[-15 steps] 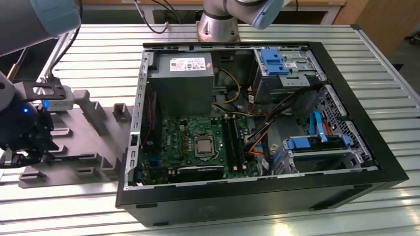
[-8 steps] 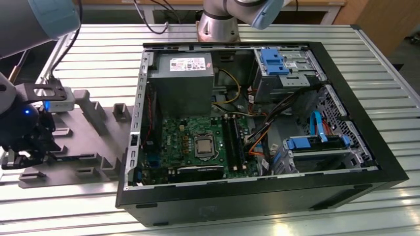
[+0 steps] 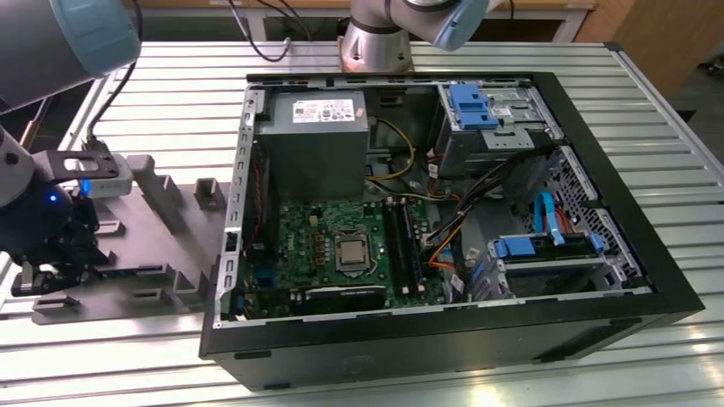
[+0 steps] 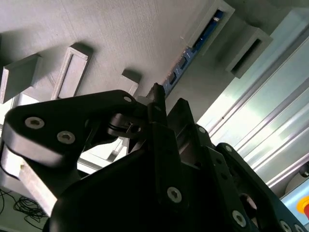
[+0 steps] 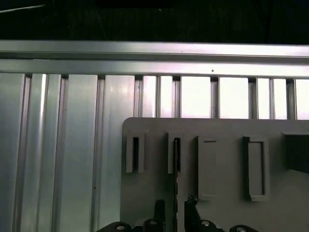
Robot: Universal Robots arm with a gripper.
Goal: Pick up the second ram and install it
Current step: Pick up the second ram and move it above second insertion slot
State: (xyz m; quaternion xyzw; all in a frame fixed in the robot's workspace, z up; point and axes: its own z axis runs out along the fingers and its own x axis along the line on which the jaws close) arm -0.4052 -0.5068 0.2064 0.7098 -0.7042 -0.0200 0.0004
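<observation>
**Gripper astride the second ram, low over the holder tray**

We find the gripper (image 3: 57,263) down over the grey holder tray (image 3: 153,225), at the tray end farthest from the open computer case (image 3: 633,280). In the first wrist view the second ram (image 5: 175,159) appears edge-on as a thin dark line. It stands upright in one of the tray's raised slots and runs back between the gripper's fingertips. One finger (image 5: 158,209) stands on each side of the stick, with grey tray surface showing between finger and board. So we read the gripper as spread and straddling the ram, not yet clamped on it. The second wrist view shows the same stick (image 4: 193,46) as a bluish strip seated in the tray, ahead of the gripper (image 4: 166,99).

We judge the ram to be light and stiff, but thin and brittle. It will not flex, and a skewed pull could bind it in the slot. The sensible hold, in our view, is across its two flat faces near mid-length. That leaves the edge seated in the tray clear and keeps the squeeze modest.

As for writing, the ram shows us no readable face from this angle. Beyond the tray, inside the case, the power supply (image 3: 317,157) carries a white label (image 3: 322,108), but we cannot make out its print.
</observation>
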